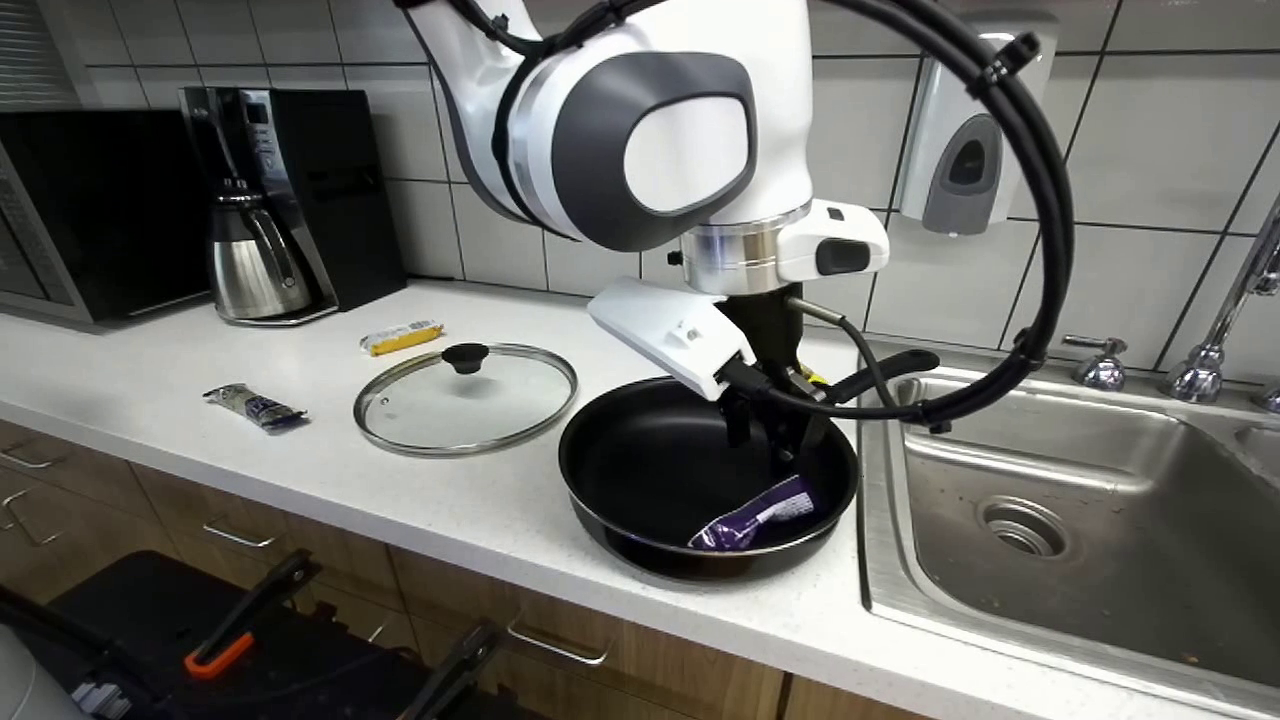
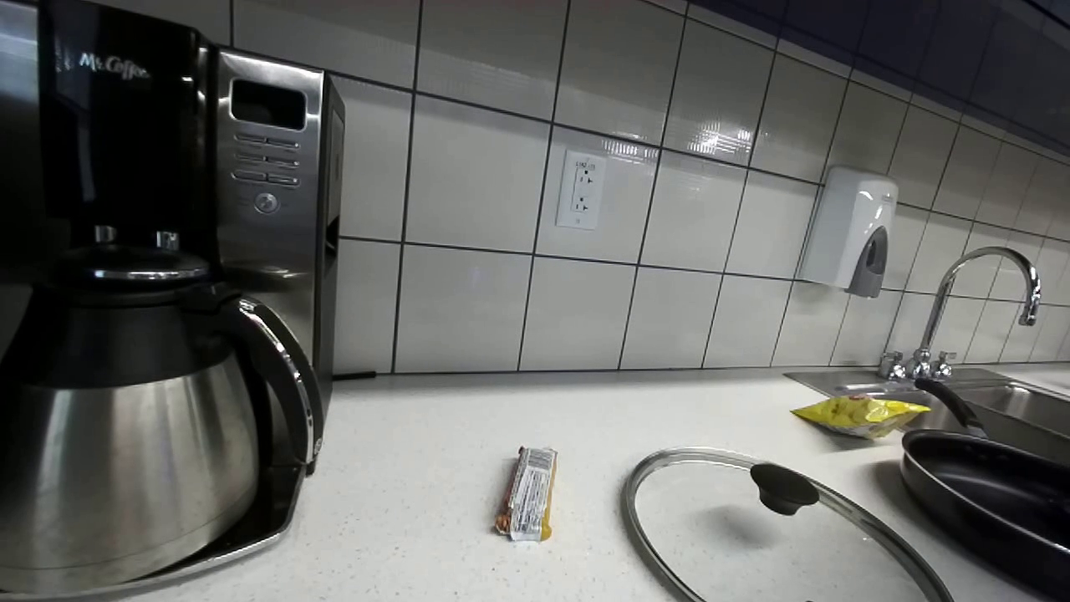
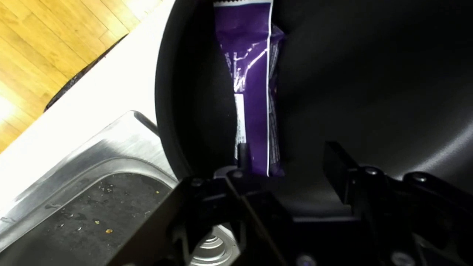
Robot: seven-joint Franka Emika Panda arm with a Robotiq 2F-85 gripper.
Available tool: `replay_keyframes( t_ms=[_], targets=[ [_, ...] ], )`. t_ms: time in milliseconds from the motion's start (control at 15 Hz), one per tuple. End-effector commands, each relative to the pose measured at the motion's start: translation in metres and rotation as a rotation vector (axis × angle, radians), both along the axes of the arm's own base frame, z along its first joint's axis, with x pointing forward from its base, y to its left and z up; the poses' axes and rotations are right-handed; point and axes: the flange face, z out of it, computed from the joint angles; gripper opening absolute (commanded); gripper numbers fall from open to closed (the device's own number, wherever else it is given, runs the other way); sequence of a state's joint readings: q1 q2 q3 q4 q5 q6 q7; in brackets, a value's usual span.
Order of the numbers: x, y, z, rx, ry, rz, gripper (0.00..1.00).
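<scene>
The gripper [image 3: 290, 162] reaches down inside the black frying pan [image 1: 640, 460], its jaws parted with nothing between them, so the purple-wrapped snack bar [image 3: 253, 88] is borne by the pan rather than by a grip. That bar lies toward the front edge of the countertop [image 1: 480, 520], where the pan's raised wall should keep it from sliding out; in the wrist view a fingertip [image 3: 244, 155] overlaps its end, though contact cannot be told. The glass lid [image 1: 500, 410] rests beside the pan, leaving its mouth uncovered for the gripper, and the knob [image 1: 465, 358] points up, which lets the lid's rim sit flat. The handle [image 1: 912, 363] extends over the sink [image 1: 885, 545], apparently so the pan's body has full support. A yellow-and-white snack bar [image 1: 402, 338] lies beyond the lid and a dark printed packet [image 1: 252, 404] to the lid's left; in an exterior view a yellow bag [image 2: 861, 415] sits near the handle.
</scene>
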State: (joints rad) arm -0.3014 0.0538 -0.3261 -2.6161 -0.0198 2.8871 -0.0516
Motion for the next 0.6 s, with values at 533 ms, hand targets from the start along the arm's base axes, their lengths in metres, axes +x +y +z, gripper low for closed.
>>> replay_keyframes(
  t_ms=[533],
  targets=[
    [0.038,0.087,0.05,-0.014,-0.065,0.29,1.0]
  ],
)
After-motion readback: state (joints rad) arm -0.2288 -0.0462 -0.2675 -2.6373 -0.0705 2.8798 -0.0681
